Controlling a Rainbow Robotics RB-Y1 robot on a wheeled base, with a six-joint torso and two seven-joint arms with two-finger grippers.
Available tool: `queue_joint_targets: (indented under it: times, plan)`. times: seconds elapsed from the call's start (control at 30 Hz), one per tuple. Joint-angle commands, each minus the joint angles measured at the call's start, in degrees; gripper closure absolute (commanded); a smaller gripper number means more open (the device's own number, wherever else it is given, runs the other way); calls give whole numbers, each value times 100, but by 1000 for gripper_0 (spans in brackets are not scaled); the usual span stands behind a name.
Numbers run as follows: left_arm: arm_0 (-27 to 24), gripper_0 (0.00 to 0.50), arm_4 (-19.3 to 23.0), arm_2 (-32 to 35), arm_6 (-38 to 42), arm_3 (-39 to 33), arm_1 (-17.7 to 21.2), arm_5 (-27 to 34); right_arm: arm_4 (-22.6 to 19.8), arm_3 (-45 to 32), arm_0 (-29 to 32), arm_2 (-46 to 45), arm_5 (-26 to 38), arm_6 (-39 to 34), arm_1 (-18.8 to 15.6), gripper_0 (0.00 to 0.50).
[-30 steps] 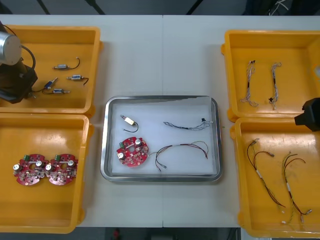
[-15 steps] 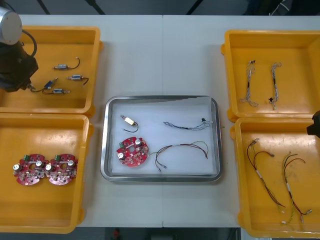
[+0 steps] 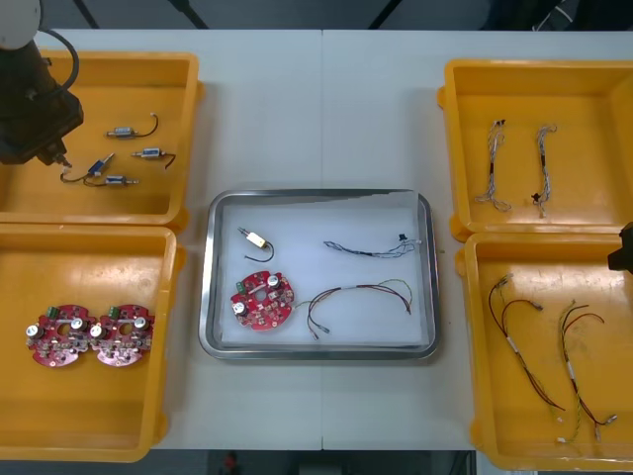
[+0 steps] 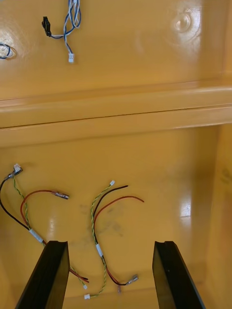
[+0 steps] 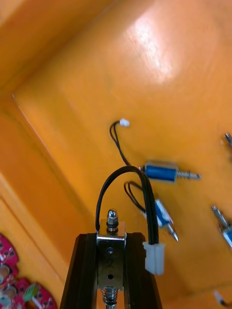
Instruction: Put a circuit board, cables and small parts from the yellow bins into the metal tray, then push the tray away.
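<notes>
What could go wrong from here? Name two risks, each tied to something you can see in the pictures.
1. The left gripper pinches a small metal part whose black lead loops free. It could catch the yellow bin wall on the way to the metal tray.
2. The tray holds a circuit board; a careless drop could land on it.

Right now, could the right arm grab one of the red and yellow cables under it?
Probably yes: the right gripper hangs open above the yellow bin, a red and yellow cable lies uncovered between its fingers.
</notes>
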Motion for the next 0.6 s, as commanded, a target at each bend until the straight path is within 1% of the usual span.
queue_joint_targets:
  times: [0.03,0.2,0.3,0.43,0.53,0.6]
  plan:
    - [-256,500,122,456,-169,-613,289,406,-84,-39,94,-191,-45,-104,-194,0]
    - [-10,500,174,790,42,-1378,262,731,-84,-39,94,-191,-45,-104,-194,0]
    - [289,500,148,1097,420,-2090,174,846,-84,-39,94,-191,-45,-104,-194,0]
    - [464,500,69,1168,754,-2705,16,969,-84,-39,94,-191,-45,-104,-194,0]
    - [588,500,-142,1220,991,-3110,-239,1153,-84,-39,94,-191,-45,-104,-194,0]
    - [702,500,-414,1238,1184,-3382,-529,1294,-84,-39,94,-191,-45,-104,-194,0]
